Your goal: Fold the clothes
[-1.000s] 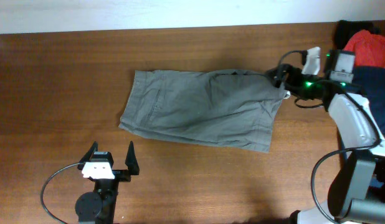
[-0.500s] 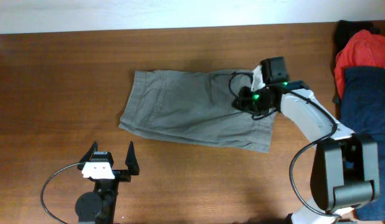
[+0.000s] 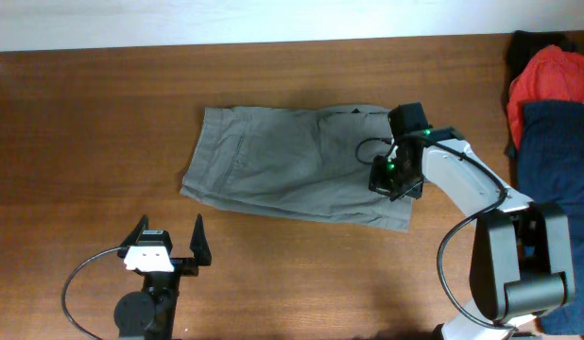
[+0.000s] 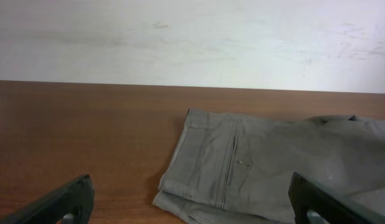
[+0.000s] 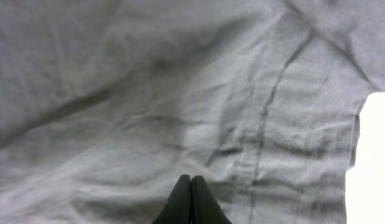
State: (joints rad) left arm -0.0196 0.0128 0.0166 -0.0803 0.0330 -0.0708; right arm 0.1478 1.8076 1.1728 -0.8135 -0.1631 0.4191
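Observation:
The clothes [image 3: 292,175], a grey-olive pair of shorts, lie flat across the middle of the wooden table. My right gripper [image 3: 391,178] sits over their right end, near the front edge. In the right wrist view its black fingers [image 5: 191,190] are pressed together, tips down on the seamed fabric [image 5: 180,93], with no fold showing between them. My left gripper [image 3: 169,229] rests near the table's front, open and empty, short of the shorts' left hem. The left wrist view shows that hem and a pocket seam [image 4: 242,165] ahead of the wide-apart left gripper [image 4: 192,204].
A red garment [image 3: 557,76] and a dark blue garment [image 3: 557,151] are piled at the table's right edge, with something black [image 3: 528,42] behind them. A white wall [image 4: 192,37] runs along the far side.
My right gripper has moved from the shorts' far right corner leftward and toward the front, onto the fabric, and its jaws have closed. The left arm has stayed put.

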